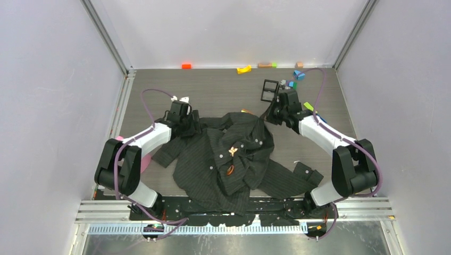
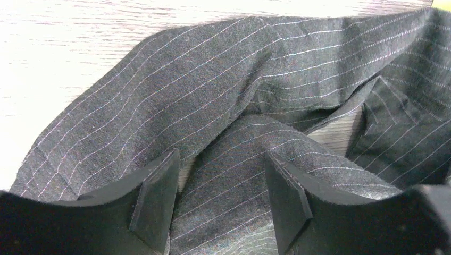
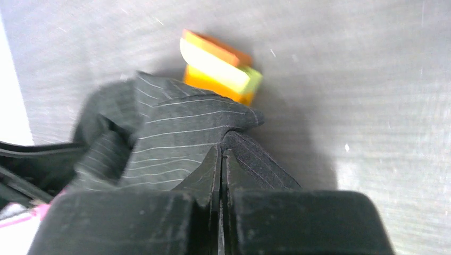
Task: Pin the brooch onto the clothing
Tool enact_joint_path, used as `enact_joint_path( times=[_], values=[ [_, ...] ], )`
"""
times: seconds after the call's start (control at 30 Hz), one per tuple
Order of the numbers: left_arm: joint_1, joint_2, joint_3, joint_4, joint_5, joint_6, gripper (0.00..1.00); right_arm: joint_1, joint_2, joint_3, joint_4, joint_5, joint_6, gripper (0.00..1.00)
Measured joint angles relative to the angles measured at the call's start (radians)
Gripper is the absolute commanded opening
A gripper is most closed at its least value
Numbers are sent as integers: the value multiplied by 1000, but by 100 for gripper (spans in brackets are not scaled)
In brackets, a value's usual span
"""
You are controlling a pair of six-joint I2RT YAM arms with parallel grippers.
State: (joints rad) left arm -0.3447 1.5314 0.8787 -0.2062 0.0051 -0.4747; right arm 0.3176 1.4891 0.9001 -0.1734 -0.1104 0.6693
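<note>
Now the right gripper (image 3: 222, 154) pinches a fold of the shirt (image 3: 175, 127), jaws pressed together. The left gripper (image 2: 220, 162) straddles a shirt ridge, jaws apart.

Shirt (image 2: 175, 90): matt pinstriped woven cloth. Table (image 1: 213, 95): grey wood-grain, matt.

L hand (image 2: 220, 196) jaws apart, R hand (image 3: 222, 164) clamped shut

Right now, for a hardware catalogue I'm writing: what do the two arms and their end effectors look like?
The left arm and right arm each have black joints, white middle sections and a looping purple cable. The left end effector and right end effector each have two flat, black, wedge-shaped fingers.
</note>
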Motion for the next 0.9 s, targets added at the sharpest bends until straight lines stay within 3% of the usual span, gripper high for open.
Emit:
enact_joint_path(
  times=[0.1, 0.3, 0.43, 0.63, 0.9],
  values=[
    [2, -10, -19, 17, -5, -8, 66, -13, 4, 119, -28, 0, -32, 1],
    [8, -130, -35, 3, -21, -7, 90, -21, -6, 375, -105, 10, -116, 0],
    [14, -227, -35, -30, -41, 12, 97, -21, -81, 450, -149, 42, -158, 1],
    [20, -217, -27, -69, -54, 38, 100, -21, -237, 466, -195, 100, -198, 0],
    [23, 20, 94, -69, -67, 72, 100, -21, -276, 452, -238, 145, -218, 0]
  ],
)
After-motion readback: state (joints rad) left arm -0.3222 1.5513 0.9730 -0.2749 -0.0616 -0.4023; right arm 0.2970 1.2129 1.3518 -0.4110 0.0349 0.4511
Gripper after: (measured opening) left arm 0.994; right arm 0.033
